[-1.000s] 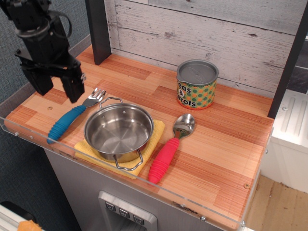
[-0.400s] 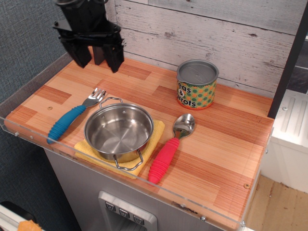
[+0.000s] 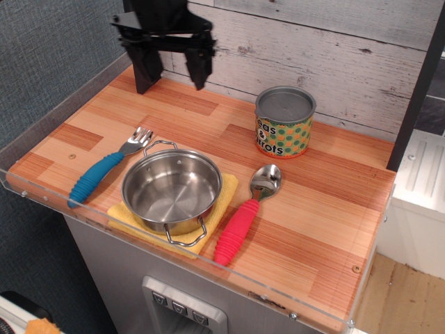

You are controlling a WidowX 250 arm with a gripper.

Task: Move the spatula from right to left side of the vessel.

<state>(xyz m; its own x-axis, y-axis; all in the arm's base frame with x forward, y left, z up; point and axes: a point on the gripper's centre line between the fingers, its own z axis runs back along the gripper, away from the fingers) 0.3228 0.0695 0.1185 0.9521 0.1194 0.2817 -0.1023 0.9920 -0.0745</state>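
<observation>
At the back left of the wooden counter [image 3: 313,209], above its surface, hangs the black robot gripper [image 3: 172,73]. Its two dark fingers [image 3: 198,69] point downward with a clear gap between them, and nothing is held.

Toward the front, well apart from the gripper, lies the spatula [image 3: 108,167], a toy fork with a thick ribbed blue handle and a short silver pronged metal head. It rests flat on the counter, left of the vessel. Its long axis runs diagonally: the blue handle end points to the front left corner, and the silver prongs point to the back right, ending just beside the pot's rear wire handle.

The vessel [image 3: 172,191] is a small round shiny stainless-steel pot with two thin wire loop handles, standing upright and empty on a yellow cloth [image 3: 215,223].

To the right of the pot lies a spoon with a thick red handle and silver bowl [image 3: 247,212], also diagonal, its bowl toward the back.

Behind the spoon stands a green-and-orange dotted tin can [image 3: 284,124], upright, near the whitewashed plank wall [image 3: 313,42].
</observation>
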